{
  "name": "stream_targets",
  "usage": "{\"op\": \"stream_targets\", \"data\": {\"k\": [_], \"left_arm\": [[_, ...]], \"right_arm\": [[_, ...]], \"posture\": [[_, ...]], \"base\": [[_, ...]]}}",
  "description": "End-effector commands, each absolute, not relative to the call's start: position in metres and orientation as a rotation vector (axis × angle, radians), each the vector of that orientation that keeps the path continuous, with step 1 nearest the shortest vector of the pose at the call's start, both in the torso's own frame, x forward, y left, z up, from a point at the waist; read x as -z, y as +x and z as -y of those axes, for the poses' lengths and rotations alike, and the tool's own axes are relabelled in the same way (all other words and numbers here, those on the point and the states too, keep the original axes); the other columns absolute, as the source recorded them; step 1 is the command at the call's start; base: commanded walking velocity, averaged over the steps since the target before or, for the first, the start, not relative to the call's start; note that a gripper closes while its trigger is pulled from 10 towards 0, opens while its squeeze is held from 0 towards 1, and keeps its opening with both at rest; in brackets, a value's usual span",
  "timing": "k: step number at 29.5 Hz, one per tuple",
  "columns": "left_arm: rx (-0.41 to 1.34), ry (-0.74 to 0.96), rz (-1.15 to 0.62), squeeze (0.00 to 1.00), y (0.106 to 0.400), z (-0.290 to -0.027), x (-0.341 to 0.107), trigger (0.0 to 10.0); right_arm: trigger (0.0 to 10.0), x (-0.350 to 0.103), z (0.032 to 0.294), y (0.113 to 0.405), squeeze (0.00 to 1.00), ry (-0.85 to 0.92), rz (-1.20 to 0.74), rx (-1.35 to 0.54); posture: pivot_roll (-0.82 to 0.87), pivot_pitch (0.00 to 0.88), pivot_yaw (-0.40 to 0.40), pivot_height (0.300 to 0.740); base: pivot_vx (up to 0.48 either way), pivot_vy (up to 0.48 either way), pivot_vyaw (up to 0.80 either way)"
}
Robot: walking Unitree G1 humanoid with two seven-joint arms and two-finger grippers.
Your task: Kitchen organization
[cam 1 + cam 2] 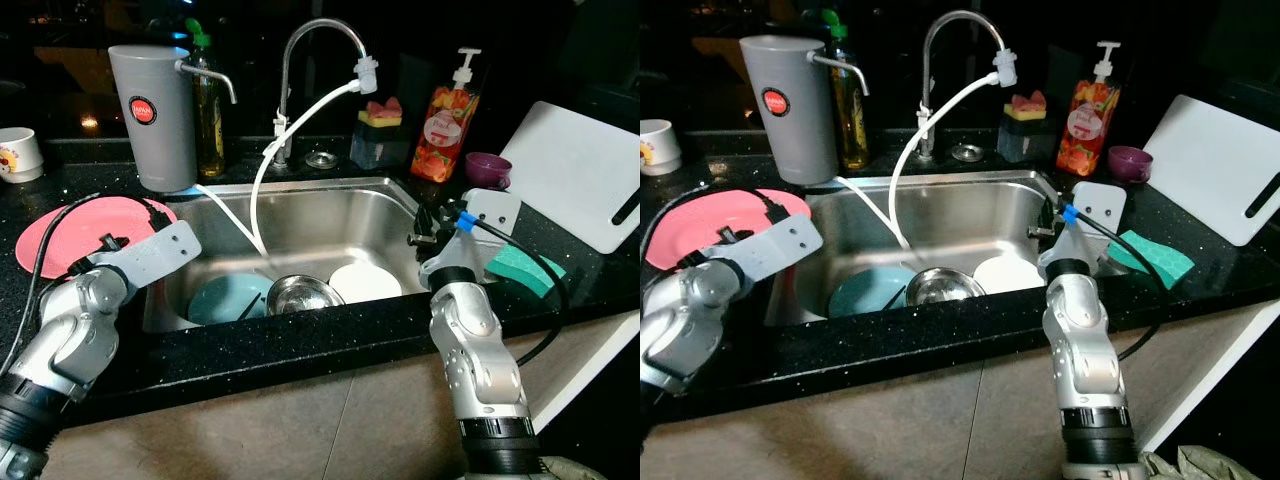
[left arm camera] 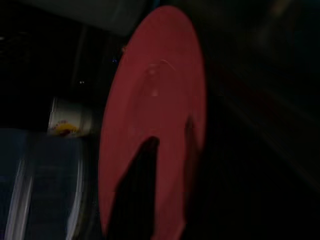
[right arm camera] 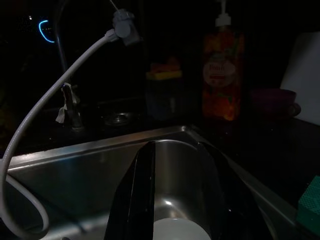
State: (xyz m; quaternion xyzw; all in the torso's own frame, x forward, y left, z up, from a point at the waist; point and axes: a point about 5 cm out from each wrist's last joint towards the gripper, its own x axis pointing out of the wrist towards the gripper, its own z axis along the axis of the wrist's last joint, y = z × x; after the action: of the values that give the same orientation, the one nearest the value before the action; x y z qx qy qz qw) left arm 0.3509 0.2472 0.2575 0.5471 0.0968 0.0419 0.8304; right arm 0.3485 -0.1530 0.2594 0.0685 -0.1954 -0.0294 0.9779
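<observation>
Both grippers are spread: left gripper (image 2: 165,175) over one pink plate (image 1: 85,228) on the counter, right gripper (image 3: 185,195) above the sink (image 1: 330,215), which holds three dishes: teal plate (image 1: 222,298), steel bowl (image 1: 304,294), white plate (image 1: 365,283).

- A black speckled counter (image 1: 300,345) is seen, with a steel sink (image 1: 330,215) set in it.
- On it are laid a pink plate (image 1: 75,230), a white cutting board (image 1: 585,175), a green sponge (image 1: 525,270) and a grey jug (image 1: 152,115).

Inside the steel sink (image 1: 370,205) lie a teal plate (image 1: 222,297), a small steel bowl (image 1: 304,294) and a white plate (image 1: 366,282); a pink plate (image 1: 75,228) lies flat on the counter left of the sink.
</observation>
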Motion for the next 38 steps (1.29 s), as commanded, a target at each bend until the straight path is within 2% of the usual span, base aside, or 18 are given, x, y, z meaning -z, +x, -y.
{"op": "stream_targets", "data": {"k": [1,6,8,9,10,11,13,16,17,18,20,23,24,25,27,28,31,38], "left_arm": [[-0.091,1.192,-0.211,0.0,0.353,-0.246,-0.254,0.0],[-0.096,1.204,-0.183,0.0,0.355,-0.241,-0.253,0.0],[-0.094,1.262,-0.096,0.0,0.355,-0.232,-0.257,0.0],[-0.105,1.313,-0.003,0.0,0.356,-0.225,-0.264,8.5],[-0.116,1.366,0.15,0.0,0.355,-0.209,-0.276,10.0],[-0.116,1.366,0.15,0.0,0.355,-0.209,-0.276,10.0],[-0.097,1.388,0.282,0.0,0.353,-0.191,-0.284,10.0],[-0.054,1.369,0.339,0.0,0.351,-0.179,-0.286,10.0],[0.111,1.32,0.484,0.0,0.34,-0.144,-0.287,10.0],[0.111,1.32,0.484,0.0,0.34,-0.144,-0.287,10.0],[0.19,1.304,0.544,0.0,0.333,-0.123,-0.284,10.0],[0.216,1.299,0.569,0.0,0.331,-0.112,-0.281,10.0],[0.239,1.296,0.608,0.0,0.33,-0.102,-0.281,10.0],[0.239,1.296,0.608,0.0,0.33,-0.102,-0.281,10.0],[0.275,1.314,0.701,0.0,0.329,-0.082,-0.279,10.0],[0.275,1.314,0.701,0.0,0.329,-0.082,-0.279,10.0],[0.304,1.342,0.806,0.0,0.328,-0.074,-0.279,10.0],[0.321,1.347,0.875,0.0,0.325,-0.071,-0.284,10.0]], "right_arm": [[10.0,-0.262,0.156,0.348,0.0,0.147,0.404,0.067],[10.0,-0.264,0.159,0.349,0.0,0.14,0.409,0.069],[10.0,-0.265,0.158,0.35,0.0,0.143,0.412,0.066],[10.0,-0.266,0.156,0.35,0.0,0.146,0.414,0.064],[10.0,-0.268,0.153,0.35,0.0,0.149,0.418,0.055],[10.0,-0.268,0.153,0.35,0.0,0.149,0.418,0.055],[10.0,-0.271,0.15,0.35,0.0,0.151,0.426,0.041],[10.0,-0.273,0.149,0.35,0.0,0.152,0.431,0.025],[10.0,-0.281,0.145,0.351,0.0,0.237,0.411,-0.081],[10.0,-0.281,0.145,0.351,0.0,0.237,0.411,-0.081],[10.0,-0.286,0.14,0.352,0.0,0.335,0.379,-0.194],[10.0,-0.288,0.138,0.352,0.0,0.398,0.359,-0.256],[10.0,-0.291,0.136,0.352,0.0,0.491,0.337,-0.316],[10.0,-0.291,0.136,0.352,0.0,0.491,0.337,-0.316],[10.0,-0.3,0.13,0.349,0.0,0.64,0.318,-0.462],[10.0,-0.3,0.13,0.349,0.0,0.64,0.318,-0.462],[10.0,-0.304,0.118,0.339,0.0,0.725,0.267,-0.655],[10.0,-0.298,0.115,0.334,0.0,0.853,0.2,-0.697]], "posture": [[0.14,0.074,-0.073,0.74],[0.14,0.073,-0.08,0.74],[0.14,0.073,-0.082,0.74],[0.14,0.075,-0.083,0.74],[0.14,0.078,-0.088,0.74],[0.14,0.078,-0.088,0.74],[0.13,0.08,-0.097,0.74],[0.12,0.079,-0.103,0.74],[0.12,0.076,-0.104,0.74],[0.12,0.076,-0.104,0.74],[0.12,0.072,-0.104,0.74],[0.12,0.068,-0.107,0.74],[0.12,0.073,-0.113,0.74],[0.12,0.073,-0.113,0.74],[0.12,0.071,-0.115,0.74],[0.12,0.071,-0.115,0.74],[0.1,0.064,-0.109,0.74],[0.09,0.065,-0.105,0.74]], "base": [[0.0,0.0,0.0],[0.0,0.0,0.0],[0.0,0.0,0.0],[0.0,0.0,0.0],[0.0,0.0,0.0],[0.0,0.0,0.0],[0.0,0.0,0.0],[0.0,0.0,0.0],[0.0,0.0,0.0],[0.0,0.0,0.0],[0.0,0.0,0.0],[0.0,0.0,0.0],[0.0,0.0,0.0],[0.0,0.0,0.0],[0.0,0.0,0.0],[0.0,0.0,0.0],[0.0,0.0,0.0],[0.0,0.0,0.0]]}}
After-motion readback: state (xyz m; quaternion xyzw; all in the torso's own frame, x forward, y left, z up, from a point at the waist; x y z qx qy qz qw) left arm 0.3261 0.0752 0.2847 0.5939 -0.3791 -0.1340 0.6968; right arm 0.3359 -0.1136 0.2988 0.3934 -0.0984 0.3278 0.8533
